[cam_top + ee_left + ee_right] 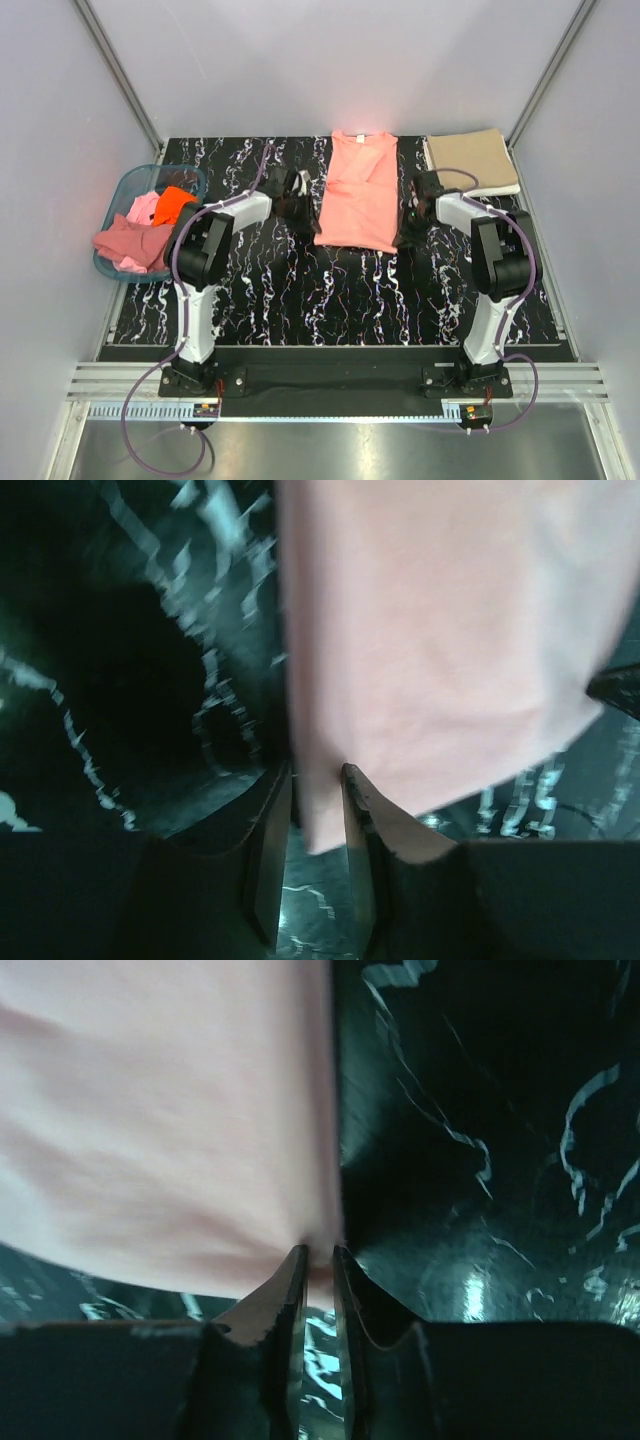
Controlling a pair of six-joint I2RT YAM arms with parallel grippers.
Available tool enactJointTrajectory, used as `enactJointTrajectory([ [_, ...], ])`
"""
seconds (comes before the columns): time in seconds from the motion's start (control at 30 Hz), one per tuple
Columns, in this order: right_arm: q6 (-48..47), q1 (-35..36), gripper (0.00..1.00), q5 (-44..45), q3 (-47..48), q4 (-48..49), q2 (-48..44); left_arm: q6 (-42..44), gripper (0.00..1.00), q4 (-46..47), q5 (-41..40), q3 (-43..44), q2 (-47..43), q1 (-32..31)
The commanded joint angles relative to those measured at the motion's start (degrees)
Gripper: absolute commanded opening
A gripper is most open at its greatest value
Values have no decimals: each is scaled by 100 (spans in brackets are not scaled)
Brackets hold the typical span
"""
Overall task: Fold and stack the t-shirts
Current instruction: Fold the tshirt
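Currently clamped at near right corner: salmon-pink t-shirt (358, 190).
Held by right gripper (318, 1252), spread ahead of fingertips, with arms reaching forward, low.

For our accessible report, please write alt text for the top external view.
A salmon-pink t-shirt, folded lengthwise, lies in the middle of the black marbled table; the left arm and the right arm hold their jaws at its two side edges. A folded tan t-shirt lies far right; a teal basket of pink and orange shirts stands at the left edge.
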Motion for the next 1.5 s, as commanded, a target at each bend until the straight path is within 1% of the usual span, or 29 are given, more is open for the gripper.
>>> enactJointTrajectory([
  [0.0,59,29,22,414,-579,370,-261,-158,31,204,-511,-552,-257,-74],
  [0.03,32,20,22,414,-658,407,-331,-158,31,239,-616,-633,-302,-118],
  [0.13,-56,20,22,493,-738,407,-541,-185,32,231,-547,-748,-486,-171],
  [0.23,41,29,24,336,-721,364,-866,-185,38,161,-556,-730,-829,-198],
  [0.27,128,29,25,291,-712,355,-946,-159,43,91,-564,-695,-873,-198],
  [0.3,155,20,26,239,-694,285,-1008,-80,44,12,-573,-556,-900,-189],
  [0.37,207,29,29,89,-642,188,-1175,-1,45,-200,-495,-423,-856,-189],
  [0.5,269,38,29,-130,-527,135,-1281,26,47,-191,-126,-317,-593,-215],
  [0.63,304,187,21,-639,-176,231,-922,9,47,-200,-142,-343,-399,-268],
  [0.67,331,240,18,-702,-80,275,-851,17,47,-209,-169,-344,-364,-285],
  [0.7,348,336,8,-815,-70,493,-754,17,47,-200,-152,-326,-294,-303],
  [0.73,392,372,6,-1069,-96,600,-553,17,46,-200,-91,-317,-250,-329],
  [0.77,453,407,4,-1089,-114,653,-447,17,44,-209,-73,-308,-206,-338],
  [0.8,463,459,3,-1054,-149,723,-341,-9,39,-200,-72,-317,-153,-347],
  [0.83,463,477,2,-1028,-297,767,-184,-53,21,-217,-142,-369,-162,-347],
  [0.9,507,477,1,-766,-535,864,-95,-158,10,-200,-422,-676,-319,-356],
  [0.93,515,486,1,-633,-797,864,-68,-167,2,-191,-485,-773,-389,-382],
  [0.97,515,477,0,-528,-930,890,-85,-176,0,-182,-512,-966,-503,-391],
  [1.1,515,609,0,-246,-1572,908,-497,-264,0,-191,-538,-1450,-864,-470],
  [1.23,682,855,0,-149,-2284,882,-1297,-343,0,-191,-731,-2056,-1373,-698],
  [1.27,778,925,0,-123,-2424,856,-1438,-421,0,-182,-775,-2362,-1601,-742],
  [1.33,910,1004,0,-105,-2853,856,-1841,-510,0,-182,-933,-2689,-1839,-847],
  [1.43,1253,1364,0,-34,-3268,882,-2220,-650,0,-191,-1197,-3408,-2410,-953],
  [1.47,1332,1548,0,0,-3321,891,-2265,-677,0,-200,-1267,-3507,-2725,-988],
])
